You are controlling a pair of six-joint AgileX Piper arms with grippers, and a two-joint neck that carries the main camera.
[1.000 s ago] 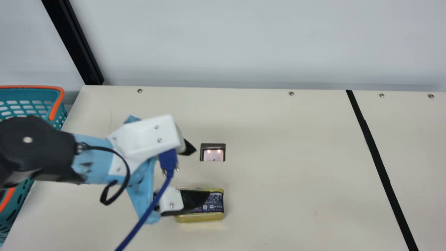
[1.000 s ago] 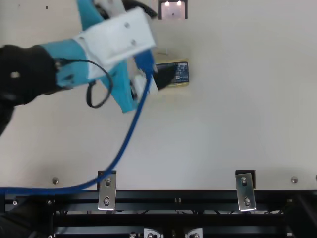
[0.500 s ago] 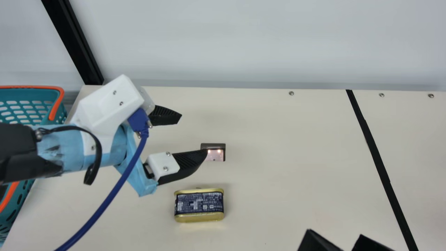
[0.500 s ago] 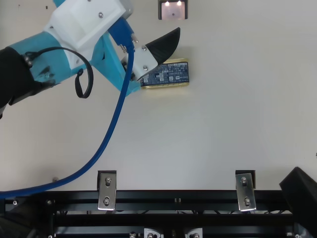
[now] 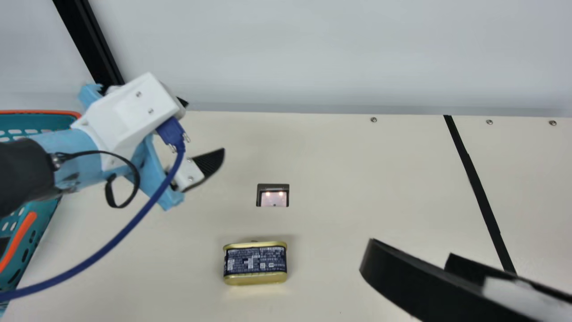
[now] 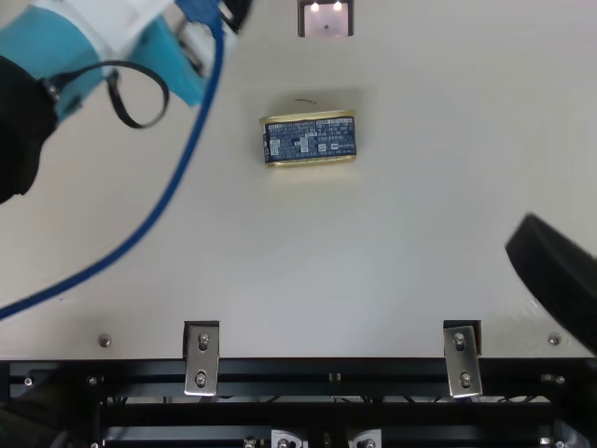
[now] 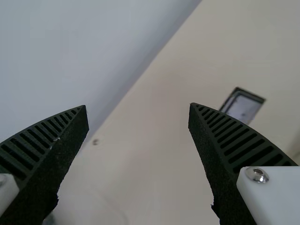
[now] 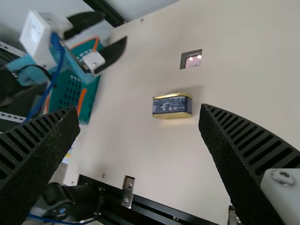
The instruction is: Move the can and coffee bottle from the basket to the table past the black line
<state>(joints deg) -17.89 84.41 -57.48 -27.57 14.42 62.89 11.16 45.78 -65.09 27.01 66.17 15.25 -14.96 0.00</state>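
The can (image 5: 255,264), gold with a dark blue label, lies on the table left of the black line (image 5: 479,192), also seen in the top view (image 6: 310,138). My left gripper (image 5: 204,127) is open beyond the can, near the basket (image 5: 33,239); its own wrist view shows the gripper (image 7: 138,107) with nothing between its fingers. At the lower right, my right gripper (image 5: 411,250) stands open to the right of the can. In its wrist view the right gripper (image 8: 138,107) has its fingers wide apart, the can (image 8: 172,106) farther off on the table.
A recessed socket (image 5: 273,196) with two small lights sits in the table beyond the can. The left arm's blue cable (image 5: 118,239) sags across the left side. Metal brackets (image 6: 201,359) line the near table edge.
My left gripper has come off the can and drawn back to the left and away, towards the table's far edge. The right gripper has entered from the lower right. The can has stayed put.
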